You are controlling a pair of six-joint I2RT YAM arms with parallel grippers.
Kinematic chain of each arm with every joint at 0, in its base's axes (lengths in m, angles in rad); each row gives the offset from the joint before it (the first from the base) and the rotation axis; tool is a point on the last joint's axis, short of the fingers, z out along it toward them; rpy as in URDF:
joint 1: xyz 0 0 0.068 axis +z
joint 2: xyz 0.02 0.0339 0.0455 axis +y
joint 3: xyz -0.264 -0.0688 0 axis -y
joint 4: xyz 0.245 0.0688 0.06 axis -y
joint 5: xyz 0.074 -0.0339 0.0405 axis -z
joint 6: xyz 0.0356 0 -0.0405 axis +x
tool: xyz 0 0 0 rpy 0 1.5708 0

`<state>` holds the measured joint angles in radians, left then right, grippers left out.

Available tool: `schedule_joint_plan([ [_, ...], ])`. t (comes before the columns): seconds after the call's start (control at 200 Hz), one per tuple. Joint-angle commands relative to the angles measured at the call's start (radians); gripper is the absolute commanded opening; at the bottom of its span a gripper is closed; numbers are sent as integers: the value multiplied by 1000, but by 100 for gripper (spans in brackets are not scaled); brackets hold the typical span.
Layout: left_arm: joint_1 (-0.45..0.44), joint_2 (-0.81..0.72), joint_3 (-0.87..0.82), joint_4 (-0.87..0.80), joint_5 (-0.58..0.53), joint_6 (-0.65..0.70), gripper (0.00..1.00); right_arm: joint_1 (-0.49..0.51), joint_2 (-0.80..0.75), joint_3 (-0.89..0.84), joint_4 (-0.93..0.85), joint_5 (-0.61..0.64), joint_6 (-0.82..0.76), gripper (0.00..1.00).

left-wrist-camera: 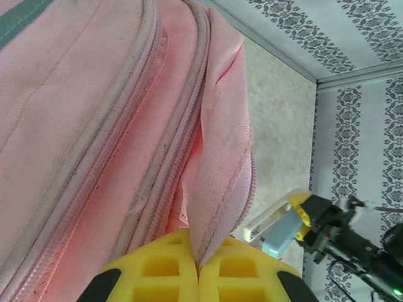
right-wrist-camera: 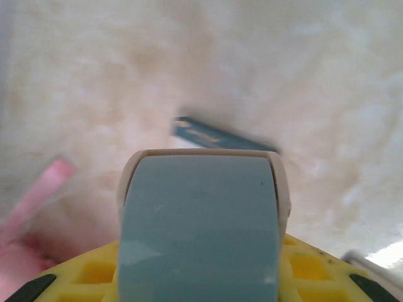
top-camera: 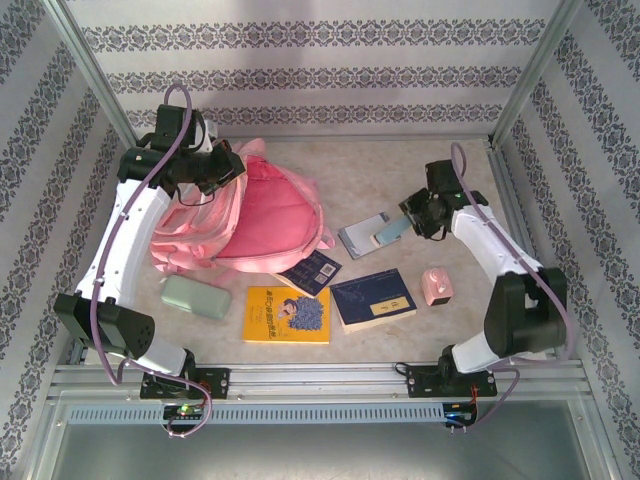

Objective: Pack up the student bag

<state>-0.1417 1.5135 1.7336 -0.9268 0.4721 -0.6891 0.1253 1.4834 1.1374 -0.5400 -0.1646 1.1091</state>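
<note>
Left fingers (left-wrist-camera: pixel 157 272) pinching one student bag (top-camera: pixel 270 215), right fingers (right-wrist-camera: pixel 310 267) gripping one teal case (right-wrist-camera: pixel 198 226)

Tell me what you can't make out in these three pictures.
1. What the blue-grey item in the right gripper is: right wrist view, too close and blurred.
2. Far end of the student bag: top view, covered by the left gripper and its arm.
3. Titles on the yellow book and dark blue book: top view, too small to read.
</note>
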Motion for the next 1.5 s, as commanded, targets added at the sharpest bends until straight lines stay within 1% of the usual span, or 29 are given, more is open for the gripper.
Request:
schedule_joint_plan([
  [0.0,8,-29,54,140,85,-4,0,42,-48,69,51,-76,-82,8],
  [0.08,8,-25,56,156,108,-11,0,85,-46,105,116,-147,-68,7],
  [0.16,8,-23,61,170,121,-18,0,149,-25,163,176,-205,-58,6],
  [0.345,10,-12,74,212,165,-50,0,339,82,356,168,-201,-84,7],
  [0.45,8,-11,85,230,182,-67,0,412,168,432,164,-188,-86,7],
  [0.535,8,-7,93,247,204,-87,0,448,234,475,189,-187,-71,7],
  [0.72,8,-5,97,284,235,-121,0,513,367,560,197,-128,-58,11],
  [0.869,7,-6,68,338,271,-165,0,547,470,596,270,-127,-6,13],
  [0.959,7,-4,66,347,275,-172,0,581,551,672,267,-131,0,13],
  [0.994,7,-3,67,349,276,-172,0,593,585,709,253,-131,-7,16],
  [1.024,7,-3,69,352,278,-173,0,602,615,740,244,-133,-10,21],
  [1.044,7,-1,70,356,278,-175,0,607,633,758,239,-137,-9,27],
  [1.079,7,0,70,359,281,-178,0,613,663,783,241,-151,-5,42],
  [1.109,7,1,73,360,281,-179,0,614,683,802,236,-156,1,52],
  [1.134,7,3,74,361,280,-179,0,615,695,815,229,-159,4,58],
  [1.159,7,4,76,361,281,-180,0,616,702,824,226,-159,0,62],
  [1.294,7,10,87,359,277,-184,0,617,685,832,230,-145,-50,76],
  [1.354,7,12,90,360,276,-182,0,615,671,831,227,-139,-74,78],
  [1.494,7,19,97,341,268,-164,0,610,642,836,214,-143,-127,79],
])
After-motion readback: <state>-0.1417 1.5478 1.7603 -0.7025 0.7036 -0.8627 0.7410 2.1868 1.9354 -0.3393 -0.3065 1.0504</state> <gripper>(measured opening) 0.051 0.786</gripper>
